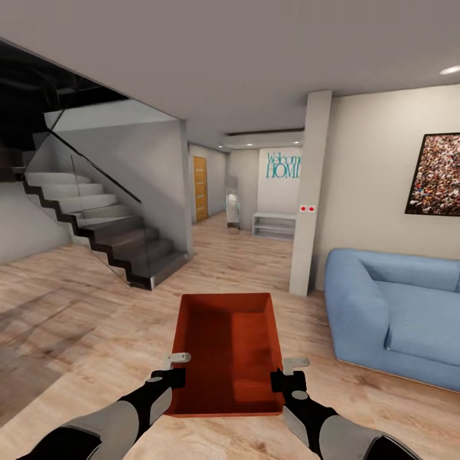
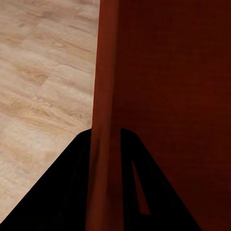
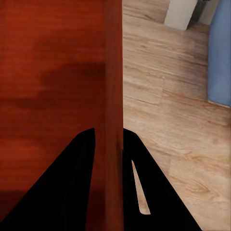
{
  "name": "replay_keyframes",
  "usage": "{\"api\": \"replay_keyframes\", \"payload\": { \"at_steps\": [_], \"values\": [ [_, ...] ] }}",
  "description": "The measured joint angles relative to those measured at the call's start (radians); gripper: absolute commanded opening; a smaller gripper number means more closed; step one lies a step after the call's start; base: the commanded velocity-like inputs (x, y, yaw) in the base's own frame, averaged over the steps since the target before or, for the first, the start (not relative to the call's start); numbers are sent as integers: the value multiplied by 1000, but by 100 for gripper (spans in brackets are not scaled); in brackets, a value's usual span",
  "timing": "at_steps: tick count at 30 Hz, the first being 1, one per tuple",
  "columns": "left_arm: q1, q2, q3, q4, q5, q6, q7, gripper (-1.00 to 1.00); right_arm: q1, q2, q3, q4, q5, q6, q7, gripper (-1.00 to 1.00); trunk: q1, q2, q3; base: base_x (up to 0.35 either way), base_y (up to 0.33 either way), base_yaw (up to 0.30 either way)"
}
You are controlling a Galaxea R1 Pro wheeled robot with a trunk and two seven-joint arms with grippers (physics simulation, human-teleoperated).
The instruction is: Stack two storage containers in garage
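I hold one orange-red storage container point(image 1: 227, 348) in front of me above the light wood plank floor of the living room, open top up and empty. My left gripper point(image 1: 177, 370) is shut on its left wall near the near corner, and my right gripper point(image 1: 285, 374) is shut on its right wall. The left wrist view has the container wall point(image 2: 103, 96) running between the two dark fingers point(image 2: 62, 192). In the right wrist view, the container wall point(image 3: 113, 96) likewise passes between the fingers point(image 3: 144, 187).
A blue sofa point(image 1: 396, 313) stands at the right, beside a white pillar point(image 1: 310, 191). A dark staircase with a glass rail point(image 1: 108, 223) rises at the left. Between them a hallway runs back to a wooden door point(image 1: 200, 188) and a white shelf point(image 1: 275, 225).
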Motion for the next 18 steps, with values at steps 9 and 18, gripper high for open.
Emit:
{"api": "replay_keyframes", "payload": {
  "at_steps": [9,18],
  "values": [
    [0,0,0,0,0,0,0,-100,0,0,0,0,0,1,0,-100,0,0,0,326,0,-1],
    [0,0,0,1,1,-5,0,-100,-1,0,2,0,-1,-3,-1,-100,0,0,0,326,0,0]
  ]
}}
